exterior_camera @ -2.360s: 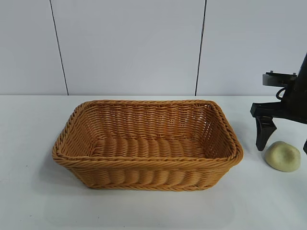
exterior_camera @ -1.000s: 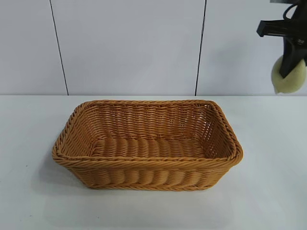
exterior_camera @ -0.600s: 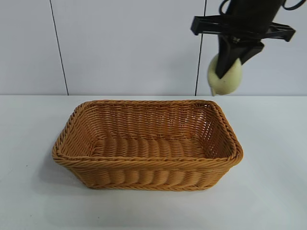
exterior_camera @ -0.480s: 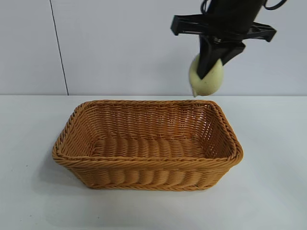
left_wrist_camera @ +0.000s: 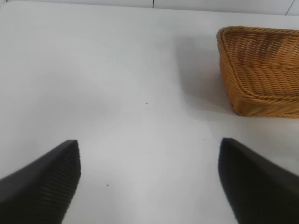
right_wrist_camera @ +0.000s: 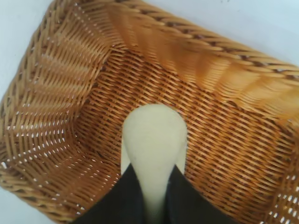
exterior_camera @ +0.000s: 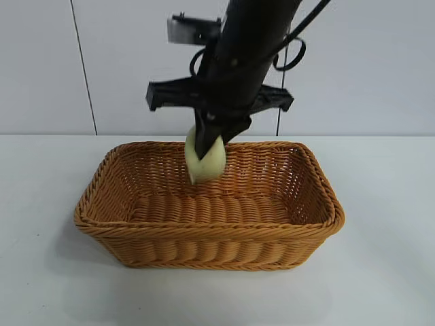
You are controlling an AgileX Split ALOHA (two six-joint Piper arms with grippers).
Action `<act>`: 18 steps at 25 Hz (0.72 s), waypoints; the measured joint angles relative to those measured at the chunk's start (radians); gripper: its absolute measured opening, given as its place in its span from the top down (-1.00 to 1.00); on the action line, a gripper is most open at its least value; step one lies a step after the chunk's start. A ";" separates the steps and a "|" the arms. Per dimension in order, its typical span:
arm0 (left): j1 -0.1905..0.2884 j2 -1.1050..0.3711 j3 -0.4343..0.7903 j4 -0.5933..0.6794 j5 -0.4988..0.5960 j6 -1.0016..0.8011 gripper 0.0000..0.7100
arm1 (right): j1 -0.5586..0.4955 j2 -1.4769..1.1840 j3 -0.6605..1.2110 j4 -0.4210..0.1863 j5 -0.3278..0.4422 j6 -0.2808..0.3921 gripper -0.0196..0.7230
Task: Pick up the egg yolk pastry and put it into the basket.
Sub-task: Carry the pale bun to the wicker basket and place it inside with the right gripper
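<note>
Exterior view, front to back: the bare white table, then the basket on it, and above the basket's open mouth the right gripper, pointing steeply down with its fingers pinching the egg yolk pastry. The pastry hangs in the air at about rim height, over the middle of the basket toward its far wall, touching no wicker that I can see.

The right wrist view confirms this: the pale lump is clamped between the two dark fingers, with the woven floor below it and nothing lying on that floor.

I judge the step to be the carry ending over the basket. Next comes lowering a little, then parting the fingers so the pastry lands inside.

The left gripper sits parked over bare table beside the basket, fingers spread wide and holding nothing.
</note>
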 joint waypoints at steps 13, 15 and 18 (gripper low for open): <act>0.000 0.000 0.000 0.004 0.000 0.000 -0.65 | 0.000 0.099 0.000 -0.001 -0.023 0.002 0.09; 0.000 0.000 0.000 0.004 0.000 0.000 -0.65 | 0.000 0.099 0.000 -0.001 -0.020 0.002 -0.34; 0.000 0.000 0.000 0.004 0.000 0.000 -0.65 | 0.000 0.093 0.000 -0.001 -0.005 0.002 -0.63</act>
